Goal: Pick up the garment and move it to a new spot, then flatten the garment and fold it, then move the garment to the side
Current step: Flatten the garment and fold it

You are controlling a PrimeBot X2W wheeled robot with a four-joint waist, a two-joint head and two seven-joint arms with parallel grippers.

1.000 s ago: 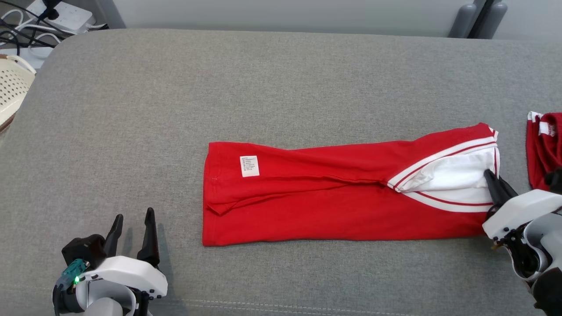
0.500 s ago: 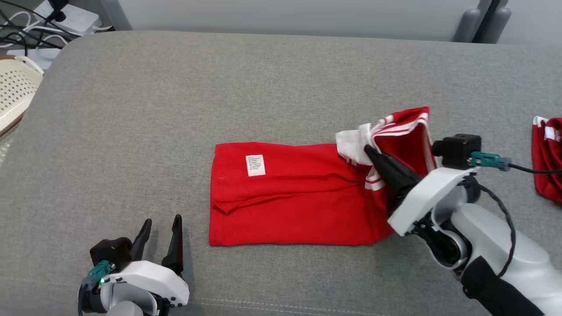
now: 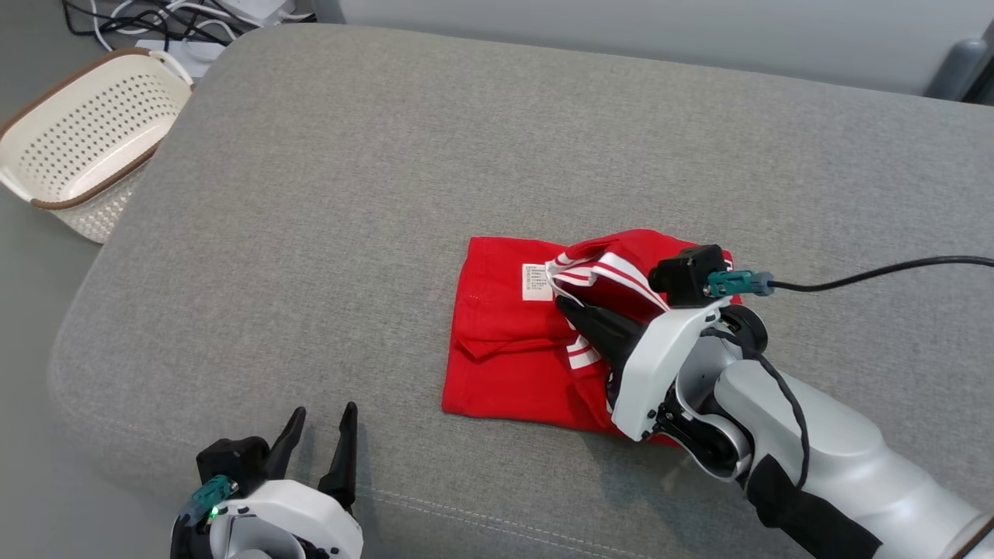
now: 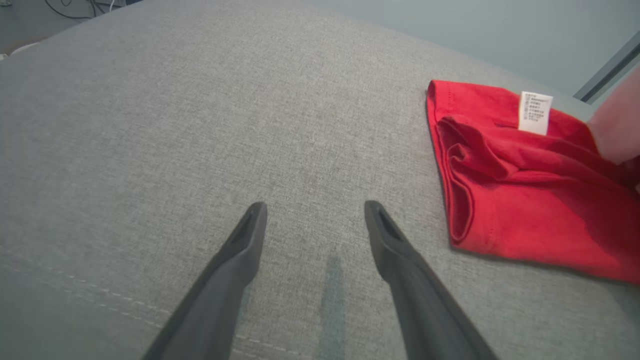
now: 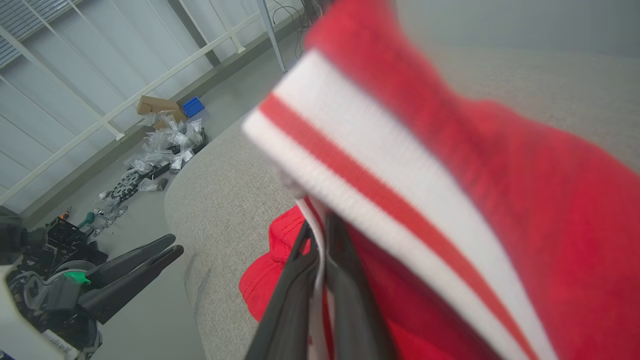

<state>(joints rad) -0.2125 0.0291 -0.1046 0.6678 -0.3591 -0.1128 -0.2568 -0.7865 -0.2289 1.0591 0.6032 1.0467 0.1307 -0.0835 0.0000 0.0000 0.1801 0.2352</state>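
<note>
Basket point(image 3: 85, 147): off the far-left corner of the cushion point(image 3: 388, 155), unused.
Left fingers point(image 3: 345, 446): wide apart, empty, low at the near edge, clear of the fold.
Garment point(image 3: 497, 373): red, mid-cushion, striped end raised over its flat half.
Right fingers point(image 3: 598, 330): clamped on that striped end, apparently to fold it over.

Bare cushion point(image 3: 311, 194) left of garment point(image 3: 505, 373)

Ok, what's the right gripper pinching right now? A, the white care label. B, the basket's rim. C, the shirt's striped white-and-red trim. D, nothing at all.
C: the right gripper is shut on the striped trim of the shirt, holding that end up above the red part lying flat.
</note>
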